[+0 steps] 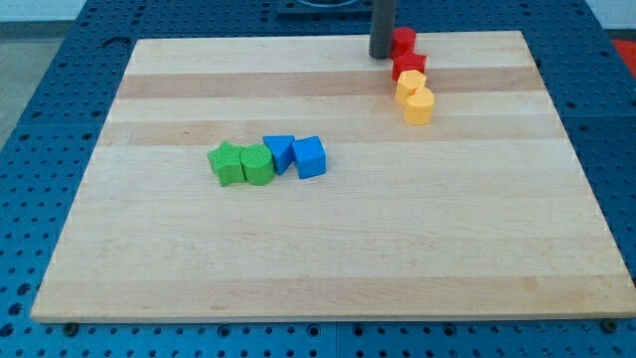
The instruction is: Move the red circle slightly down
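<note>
A: You asked about jaws; what do you see at the end of the arm?

B: You have no jaws to read here; the arm ends in a plain dark rod, so nothing is spread, pressed together or pinching. My tip sits on the wooden board near the view's top edge, at about one o'clock from the board's middle; it holds nothing; it stands just at nine o'clock of the red circle, so close that you cannot tell whether the two touch or a sliver of board lies between them.

A: And where is the red circle among the others?

B: It heads a short column at the view's upper right; at six o'clock of it comes a second red block, shape unclear, then a yellow block, then a yellow heart-like block; each seems to touch the next.

A: Count them for me.

B: Eight blocks in all; two red, two yellow, two green, two blue. The other four make a row left of the board's middle, well apart from my tip, at about seven o'clock of it; from the view's left, a green star, a green round block, a blue triangle, a blue cube; neighbours touch.
</note>
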Controlling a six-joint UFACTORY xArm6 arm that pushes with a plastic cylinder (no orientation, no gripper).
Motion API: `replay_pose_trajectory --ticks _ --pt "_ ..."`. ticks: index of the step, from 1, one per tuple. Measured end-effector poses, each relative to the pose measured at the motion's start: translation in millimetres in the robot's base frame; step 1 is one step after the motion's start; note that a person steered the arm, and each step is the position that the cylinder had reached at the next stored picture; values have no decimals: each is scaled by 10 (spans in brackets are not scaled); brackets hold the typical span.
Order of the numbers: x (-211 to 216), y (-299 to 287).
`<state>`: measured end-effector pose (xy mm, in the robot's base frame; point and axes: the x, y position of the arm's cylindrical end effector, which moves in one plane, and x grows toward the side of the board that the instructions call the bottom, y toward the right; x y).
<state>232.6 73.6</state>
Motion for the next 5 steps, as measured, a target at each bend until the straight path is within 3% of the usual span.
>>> replay_pose_trajectory --ticks 3,5 --pt "-191 -530" --pt "-396 -72"
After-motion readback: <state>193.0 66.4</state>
